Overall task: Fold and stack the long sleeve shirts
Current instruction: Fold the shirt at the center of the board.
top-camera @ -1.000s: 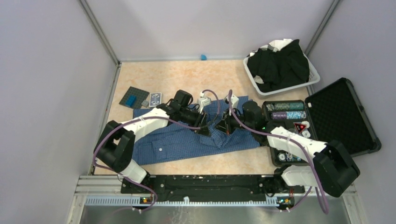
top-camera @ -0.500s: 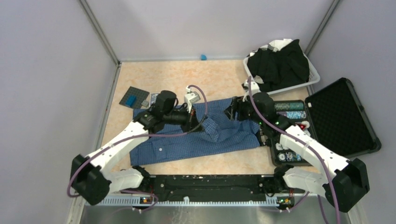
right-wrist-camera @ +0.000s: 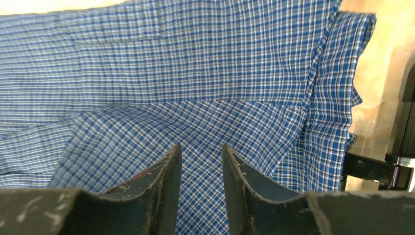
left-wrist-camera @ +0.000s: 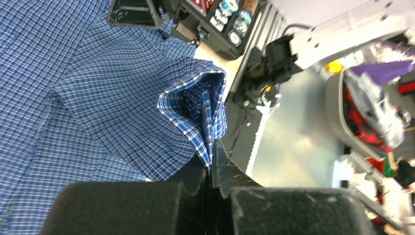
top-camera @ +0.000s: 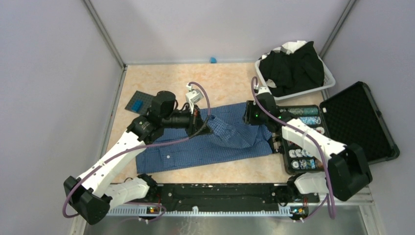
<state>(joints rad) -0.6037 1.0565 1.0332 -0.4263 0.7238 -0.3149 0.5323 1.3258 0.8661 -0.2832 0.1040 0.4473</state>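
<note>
Pinching the limp blue checked shirt (left-wrist-camera: 98,73), left end effector (left-wrist-camera: 211,164) is clamped; right end effector (right-wrist-camera: 201,166) hangs parted, empty. Cloth likely sags; grip hems.

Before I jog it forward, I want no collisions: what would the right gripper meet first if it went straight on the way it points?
The right gripper, jaws apart and empty, points at the blue checked shirt. That cloth comes first, probably close ahead, though depth is unclear.
</note>
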